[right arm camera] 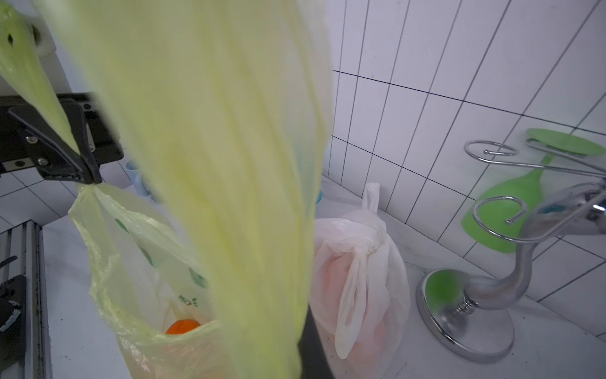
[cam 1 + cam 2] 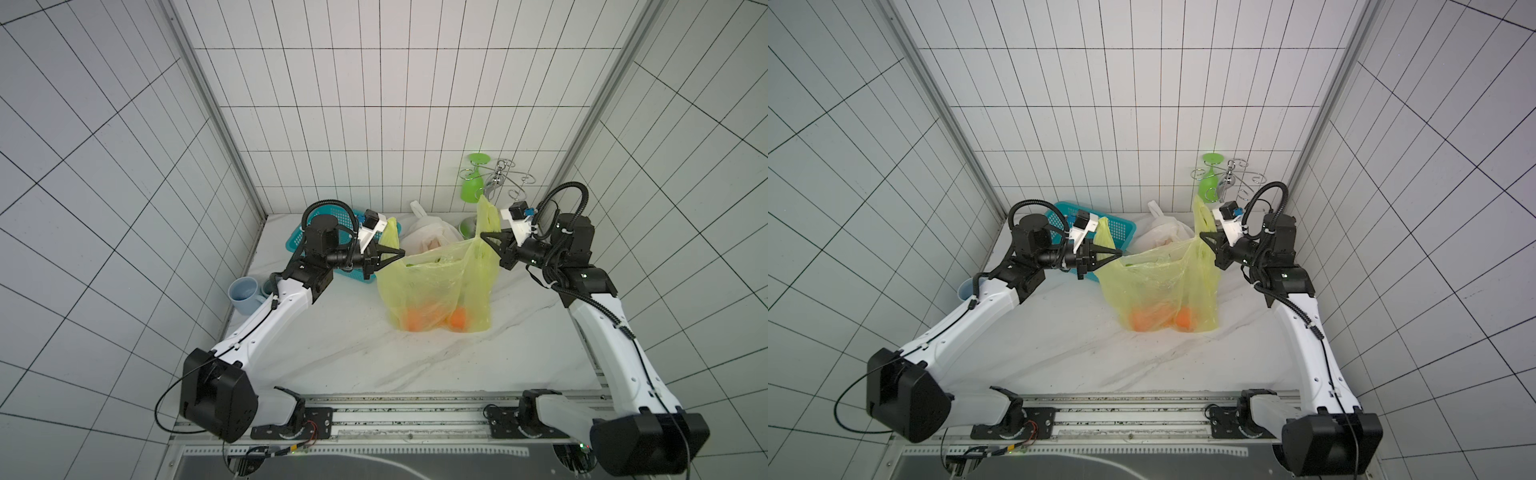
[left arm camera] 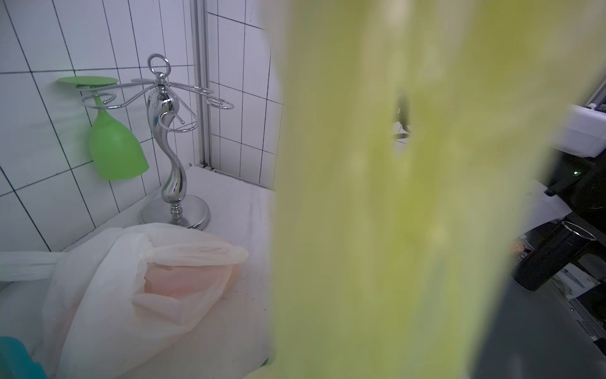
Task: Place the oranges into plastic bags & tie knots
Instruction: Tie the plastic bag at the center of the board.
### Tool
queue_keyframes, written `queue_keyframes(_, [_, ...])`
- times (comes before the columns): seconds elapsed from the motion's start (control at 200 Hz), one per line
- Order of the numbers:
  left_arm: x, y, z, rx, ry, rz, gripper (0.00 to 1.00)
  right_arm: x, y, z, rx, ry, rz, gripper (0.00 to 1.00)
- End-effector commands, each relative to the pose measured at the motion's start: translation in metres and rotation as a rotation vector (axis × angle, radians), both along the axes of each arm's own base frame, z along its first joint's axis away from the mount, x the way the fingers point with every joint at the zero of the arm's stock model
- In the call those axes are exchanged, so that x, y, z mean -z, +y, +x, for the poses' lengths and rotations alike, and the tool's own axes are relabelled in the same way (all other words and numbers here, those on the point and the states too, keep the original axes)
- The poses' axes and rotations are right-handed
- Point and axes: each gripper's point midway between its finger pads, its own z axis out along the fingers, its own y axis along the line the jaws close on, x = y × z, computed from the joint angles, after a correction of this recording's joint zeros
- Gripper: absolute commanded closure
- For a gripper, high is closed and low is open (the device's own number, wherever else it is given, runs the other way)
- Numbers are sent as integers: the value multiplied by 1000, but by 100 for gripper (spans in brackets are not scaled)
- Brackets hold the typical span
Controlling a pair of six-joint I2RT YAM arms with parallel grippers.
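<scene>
Plastic as thin and crinkly as the yellow-green bag (image 2: 432, 286) will stretch and slip rather than keep a shape, so I judge the only sound places to take it are the handle loops, bunched tight near the mouth. That is where I have it: my left claw (image 2: 400, 252) is pinched fully closed on the left handle loop (image 2: 388, 237), and my right claw (image 2: 484, 236) is pinched closed on the right handle loop (image 2: 487, 216), whose free end stands up above the fingers. The bag stands in the middle of the bench (image 2: 332, 357), its mouth sagging between my two claws, with the oranges (image 2: 415, 321) lying at the bottom. Their weight should anchor it while the loops are crossed, though a hard pull could tear the film. Behind it the white bag (image 2: 430, 235) sits with its knot (image 1: 367, 249) already tied. Green print (image 1: 193, 300) shows on the yellow-green bag's wall in the right wrist view, but it is too small and blurred to read, and I see no other label or brand.
</scene>
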Motion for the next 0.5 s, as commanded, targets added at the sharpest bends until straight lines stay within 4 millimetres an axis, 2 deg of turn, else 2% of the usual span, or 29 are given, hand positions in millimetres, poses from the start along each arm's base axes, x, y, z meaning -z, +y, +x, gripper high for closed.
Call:
queue_keyframes(0.0, [16,7,7,-10,26,-7,100,22,-4,3,-4,79,90,100])
queue_keyframes(0.12, [30,6,16,-52,35,11,100,28,13,-13,-129,4,75,100])
queue_keyframes(0.305, [19,4,25,-85,42,-17,75,54,25,-11,-95,-117,-219,100])
queue_keyframes(0.395, [17,4,24,-79,37,-22,65,56,28,-10,-96,-146,-296,100])
queue_keyframes(0.495, [15,5,19,-61,43,-32,58,55,35,-12,-112,-173,-352,100])
